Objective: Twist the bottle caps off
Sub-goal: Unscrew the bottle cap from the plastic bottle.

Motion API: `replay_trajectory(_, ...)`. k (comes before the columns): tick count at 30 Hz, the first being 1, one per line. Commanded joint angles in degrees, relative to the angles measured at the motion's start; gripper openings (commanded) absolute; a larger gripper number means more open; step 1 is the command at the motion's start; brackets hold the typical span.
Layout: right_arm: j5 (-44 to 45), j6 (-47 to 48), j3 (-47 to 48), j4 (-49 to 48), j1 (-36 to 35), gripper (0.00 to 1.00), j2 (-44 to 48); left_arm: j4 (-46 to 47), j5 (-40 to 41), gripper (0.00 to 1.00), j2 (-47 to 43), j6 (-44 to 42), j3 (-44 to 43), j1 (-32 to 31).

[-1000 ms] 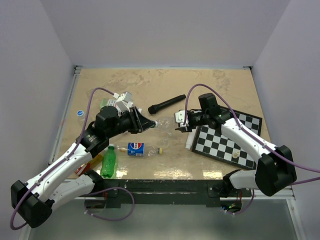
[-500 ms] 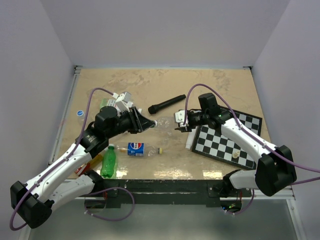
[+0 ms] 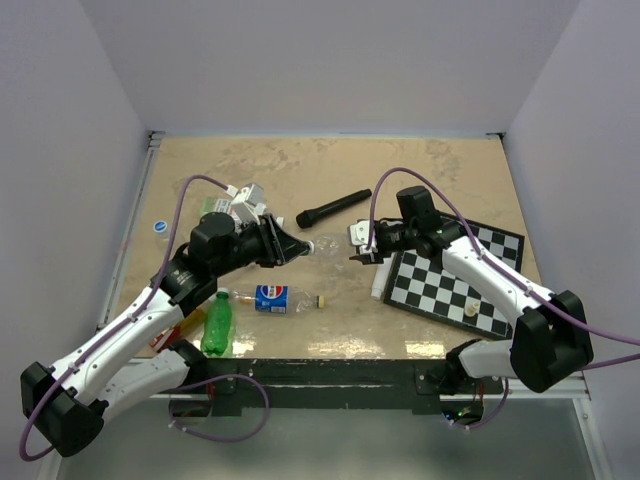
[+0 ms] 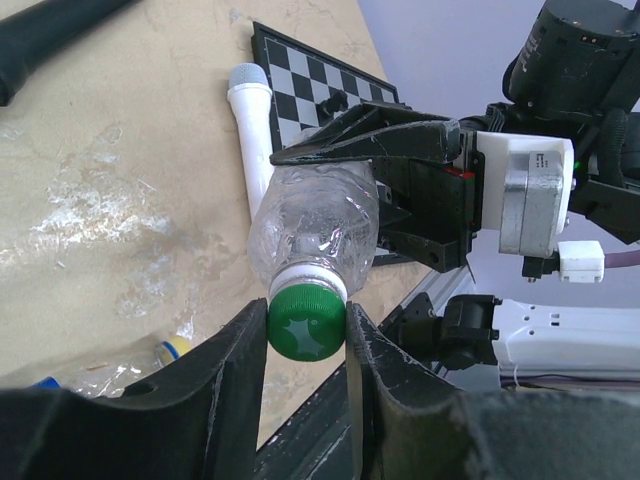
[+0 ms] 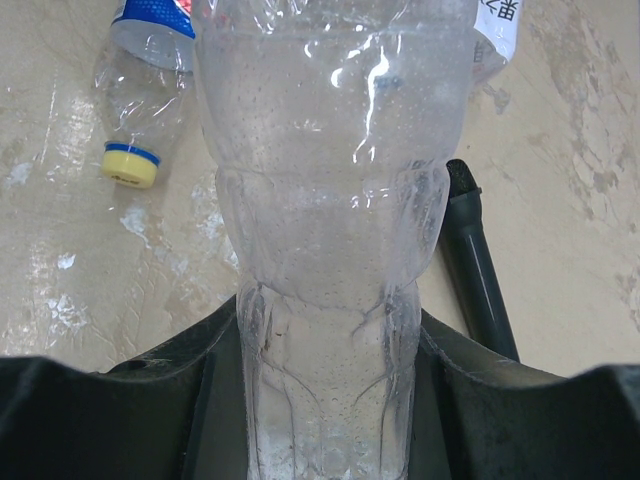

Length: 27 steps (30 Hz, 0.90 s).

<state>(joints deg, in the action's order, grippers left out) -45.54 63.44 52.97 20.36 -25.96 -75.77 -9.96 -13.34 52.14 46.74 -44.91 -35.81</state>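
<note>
A clear crinkled bottle (image 4: 315, 225) hangs tilted, cap end higher, above the table between both arms. My left gripper (image 4: 307, 330) is shut on its green cap (image 4: 307, 322), one finger on each side. My right gripper (image 5: 330, 400) is shut on the bottle's (image 5: 330, 200) body near its base. In the top view the bottle (image 3: 327, 247) spans the gap between the left gripper (image 3: 305, 248) and the right gripper (image 3: 360, 250). A Pepsi-labelled bottle (image 3: 270, 298) with a yellow cap (image 5: 130, 165) lies on the table, and a bright green bottle (image 3: 217, 325) lies near the front left.
A black microphone (image 3: 333, 209) lies behind the held bottle. A white microphone (image 4: 250, 130) rests along the left edge of the chessboard (image 3: 455, 275), which carries a pale chess piece (image 3: 470, 310). A white-and-green carton (image 3: 235, 205) sits behind the left arm.
</note>
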Motion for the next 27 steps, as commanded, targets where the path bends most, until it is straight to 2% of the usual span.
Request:
replay_trajectory(1, 0.45, 1.34, -0.15, 2.93, 0.47, 0.00, 0.09, -1.37, 5.25, 0.28, -0.90, -4.46, -3.08, 0.92)
replay_trajectory(5, 0.45, 1.34, -0.15, 3.02, 0.47, 0.00, 0.01, -4.98, 6.66, 0.43, -1.25, -7.97, -4.84, 0.92)
replay_trajectory(10, 0.28, 1.42, 0.03, 3.19, 0.47, 0.00, -0.17, -7.70, 6.66, 0.73, -3.09, -13.77, -6.42, 0.92)
replay_trajectory(12, 0.10, 1.51, 0.12, 3.37, 0.47, 0.00, -0.43, -9.20, 7.98, 0.79, -3.62, -16.23, -7.12, 0.92)
replay_trajectory(21, -0.43, 1.51, 0.38, 3.81, 0.47, 0.00, -0.52, -15.79, 11.85, 0.92, -4.06, -27.48, -11.08, 0.92)
replay_trajectory(27, -0.52, 1.60, 0.47, 3.99, 0.47, 0.00, -0.79, -15.88, 10.19, 0.99, -4.68, -35.56, -11.34, 1.01)
